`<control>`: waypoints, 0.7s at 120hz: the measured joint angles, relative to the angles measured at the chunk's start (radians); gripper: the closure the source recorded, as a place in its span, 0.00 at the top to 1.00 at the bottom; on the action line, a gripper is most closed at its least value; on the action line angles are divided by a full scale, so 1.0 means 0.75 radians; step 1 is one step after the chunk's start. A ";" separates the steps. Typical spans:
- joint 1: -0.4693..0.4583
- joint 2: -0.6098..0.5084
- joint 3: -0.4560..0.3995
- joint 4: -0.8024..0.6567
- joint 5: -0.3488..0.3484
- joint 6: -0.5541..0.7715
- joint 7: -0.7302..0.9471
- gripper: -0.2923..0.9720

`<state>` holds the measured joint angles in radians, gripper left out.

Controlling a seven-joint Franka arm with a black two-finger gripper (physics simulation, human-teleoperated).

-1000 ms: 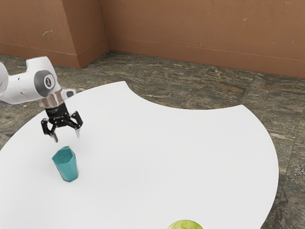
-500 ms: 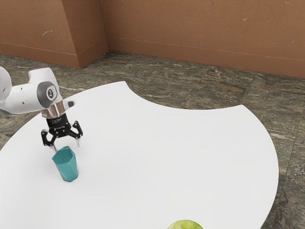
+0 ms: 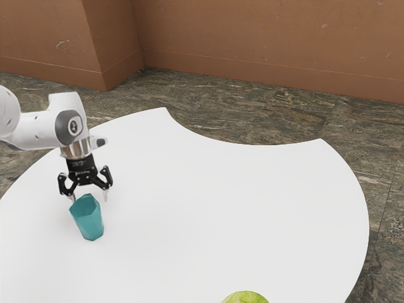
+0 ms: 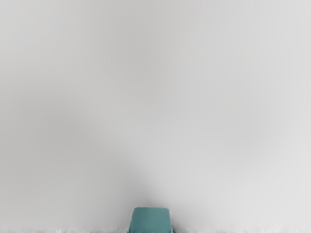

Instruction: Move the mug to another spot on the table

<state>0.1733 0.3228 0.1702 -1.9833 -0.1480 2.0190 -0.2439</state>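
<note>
The mug [image 3: 86, 218] is a teal, faceted cup. It stands upright on the white table [image 3: 240, 208], at about 8 o'clock of the tabletop in the exterior view and not far from the edge there. The gripper [image 3: 87, 196] hangs directly above it. The pincer is wide apart and grips nothing; one fingertip is on each side of the rim, about at rim height, and I see no contact. In the wrist view the mug [image 4: 151, 221] shows just under the hand, with the plain table [image 4: 155, 97] beyond it.

I judge that the step in hand is the descent around the mug before the grasp. Several things could go wrong from here. If the hand is a little off centre, one finger may land on the rim, not beside it, and tip the mug over. If the fingers close while only one touches, the mug will be pushed aside, perhaps toward the near edge of the table. The body seems narrower at the base, so a grip taken too low could slip when the mug is lifted.

Some things are hard to make out. I cannot see a handle on the mug; it may be on the far side. A green round object [image 3: 245, 297] at 6 o'clock is cut off by the exterior view's border, so I cannot name it.
</note>
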 joint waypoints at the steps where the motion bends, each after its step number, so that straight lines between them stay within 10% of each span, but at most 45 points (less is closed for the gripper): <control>1: 0.000 0.000 0.000 -0.001 -0.001 0.000 0.000 0.76; 84: -0.010 -0.003 0.002 -0.032 -0.002 -0.006 -0.017 0.35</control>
<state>0.1656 0.3206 0.1716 -2.0071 -0.1496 2.0143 -0.2567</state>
